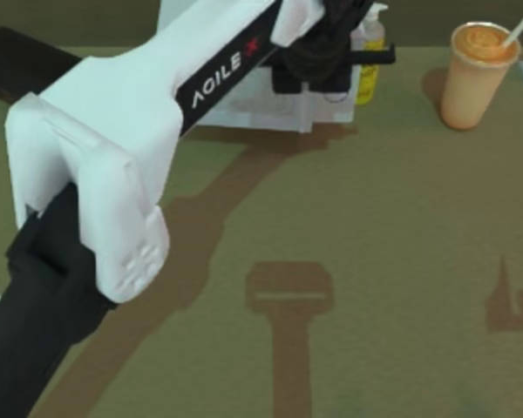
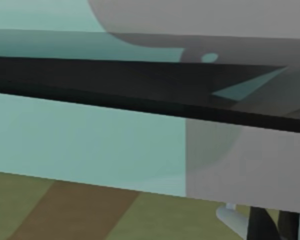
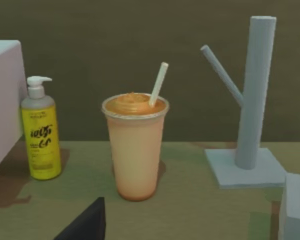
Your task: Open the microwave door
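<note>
Top view looks down; left wrist view pressed against microwave (image 2: pixel 90 145); right wrist view level, shares cup (image 3: pixel 135 150).

An olive-green table (image 1: pixel 392 226) with brown shadow patches fills the view. Behind it stands a dark, plain wall (image 3: pixel 140 45), perhaps unlit; light seems to fall from above.
</note>
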